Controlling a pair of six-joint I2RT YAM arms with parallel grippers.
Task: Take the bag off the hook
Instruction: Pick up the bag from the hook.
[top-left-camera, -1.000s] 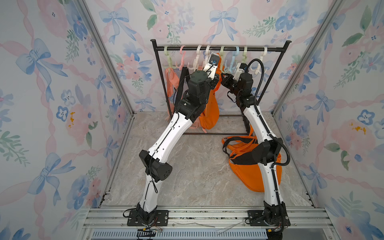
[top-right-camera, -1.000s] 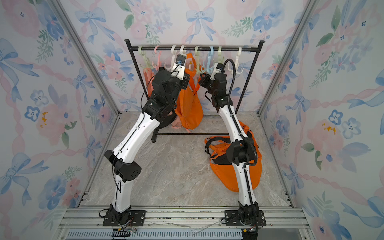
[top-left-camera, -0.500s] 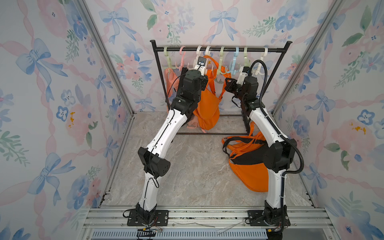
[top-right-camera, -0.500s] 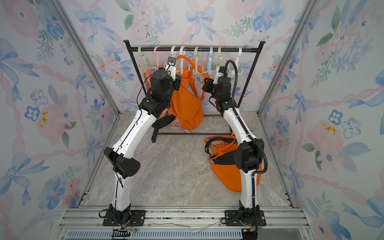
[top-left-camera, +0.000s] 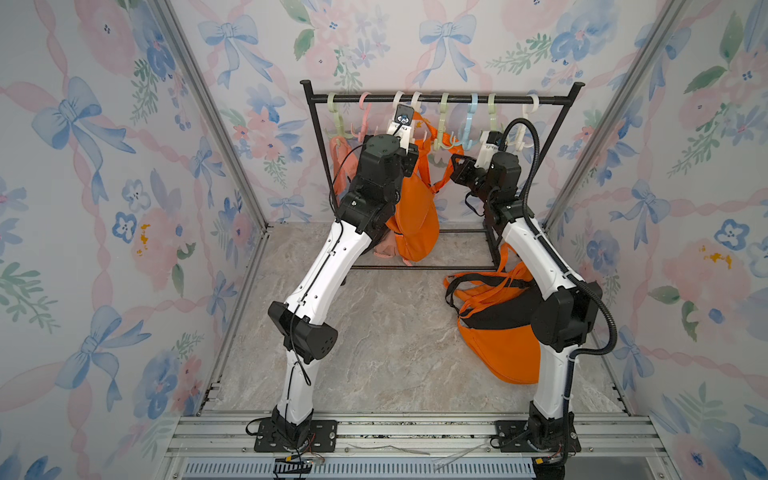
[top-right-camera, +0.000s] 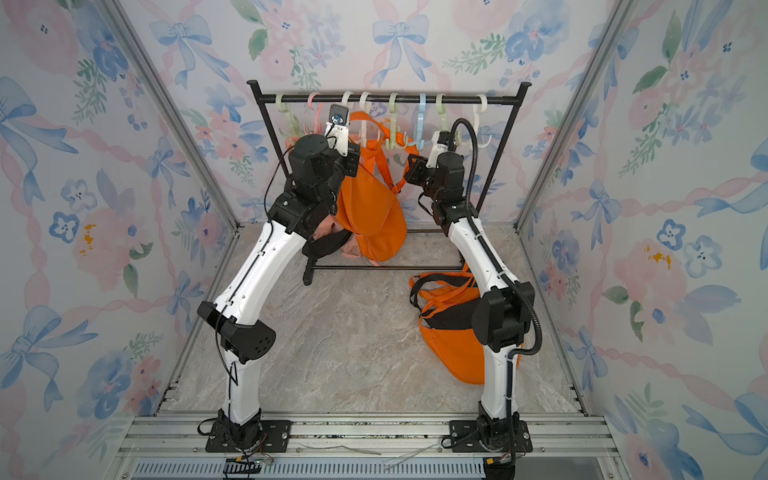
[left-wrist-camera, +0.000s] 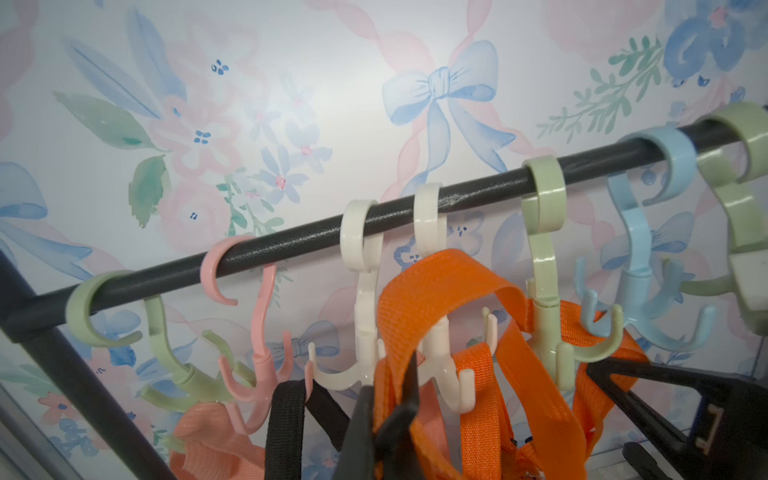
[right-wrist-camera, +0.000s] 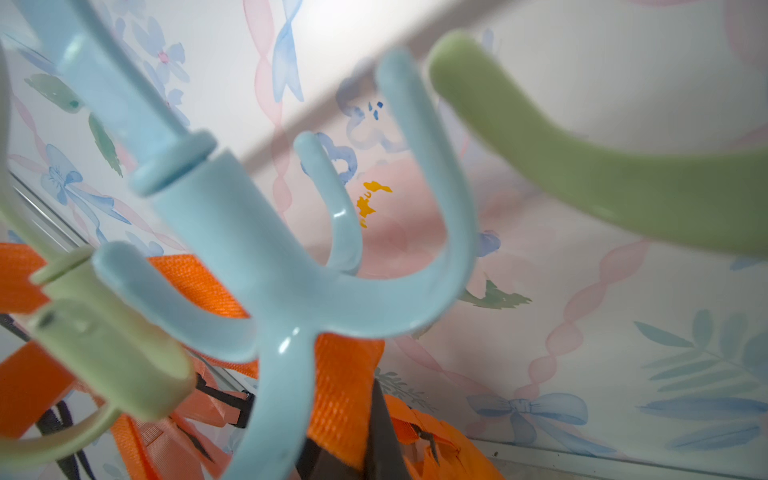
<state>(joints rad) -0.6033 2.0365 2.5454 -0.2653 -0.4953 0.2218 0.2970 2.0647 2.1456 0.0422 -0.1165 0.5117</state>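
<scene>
The left gripper (left-wrist-camera: 384, 411) is clenched on a strap (left-wrist-camera: 436, 282) of the orange bag (top-left-camera: 415, 220), arching up in front of the cream hook (left-wrist-camera: 434, 365). The right gripper (right-wrist-camera: 357, 436) is clenched on a second strap (right-wrist-camera: 345, 365).

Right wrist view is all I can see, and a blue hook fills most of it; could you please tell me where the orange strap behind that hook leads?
Observer: That orange strap leads to an orange bag hanging under the black rail, between the two arms.
Operator: Thank you. Is the other arm doing anything with that bag?
Observer: Yes, the left hand is shut on the bag's handle loop, which arches up in front of a cream hook.
Operator: Is there anything down on the floor, please?
Observer: A second orange bag lies on the floor beside the right arm.
</scene>
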